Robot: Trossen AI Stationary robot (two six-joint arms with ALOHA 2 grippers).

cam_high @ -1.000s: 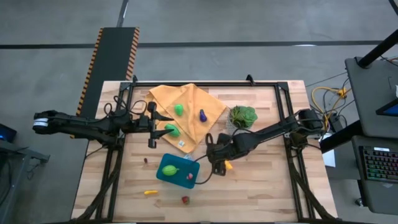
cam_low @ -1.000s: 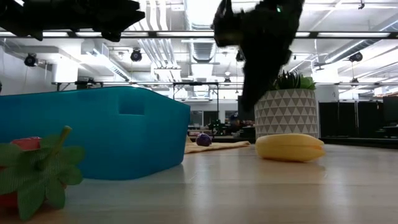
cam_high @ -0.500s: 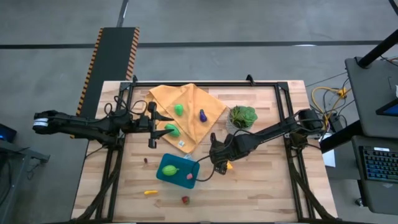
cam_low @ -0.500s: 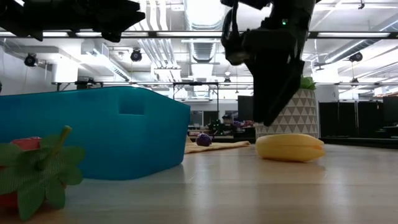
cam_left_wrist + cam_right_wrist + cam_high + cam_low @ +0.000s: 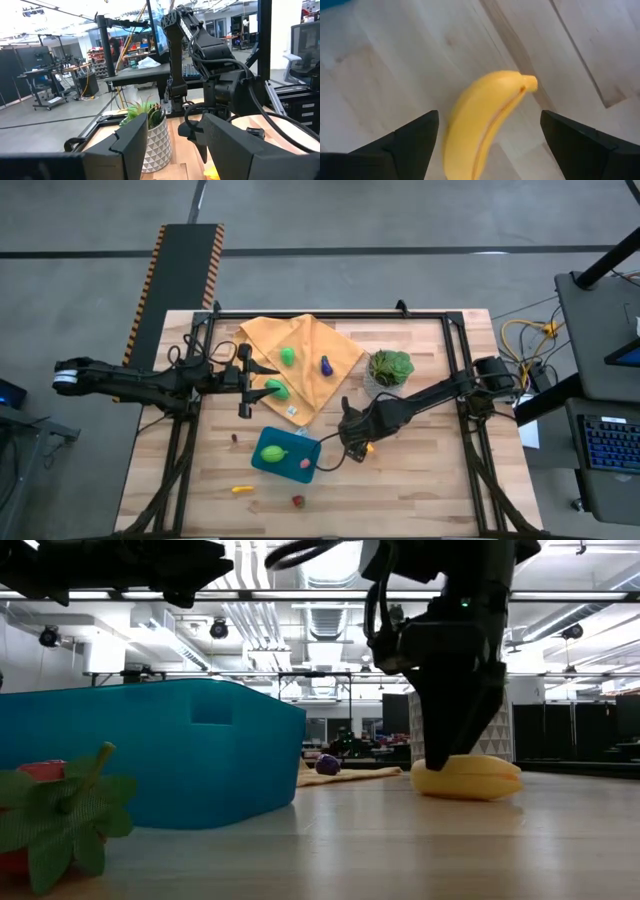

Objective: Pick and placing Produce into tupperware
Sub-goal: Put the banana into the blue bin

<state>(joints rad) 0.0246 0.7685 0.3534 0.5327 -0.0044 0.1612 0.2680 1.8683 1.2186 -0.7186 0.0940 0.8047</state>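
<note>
With my right gripper [image 5: 358, 443] lowered over the banana [image 5: 482, 127], my fingers [image 5: 412, 137] stand wide on either side of it and do not touch it; the banana lies on the bare wooden table [image 5: 430, 490], just beside the tupperware [image 5: 285, 455]. From table height my gripper hides part of the banana, and the grey potted plant [image 5: 388, 368] stands close behind it.

The teal tupperware sits near the table's middle, holding two pieces: a green fruit [image 5: 272, 453] and a small pink piece [image 5: 305, 464]. Around it on the wood I count three loose pieces: a small dark red one [image 5: 236, 438], a yellow-orange one [image 5: 240, 489] and a red one with a green leaf [image 5: 297, 501], perhaps a strawberry, though it is too small to be sure.

On the orange cloth [image 5: 340, 352] lie three more pieces: two green ones [image 5: 288, 356] [image 5: 277, 390] and a purple eggplant [image 5: 326, 365].

My left gripper [image 5: 247, 380] hangs over the cloth's near edge beside the lower green piece, fingers parted, holding nothing.
</note>
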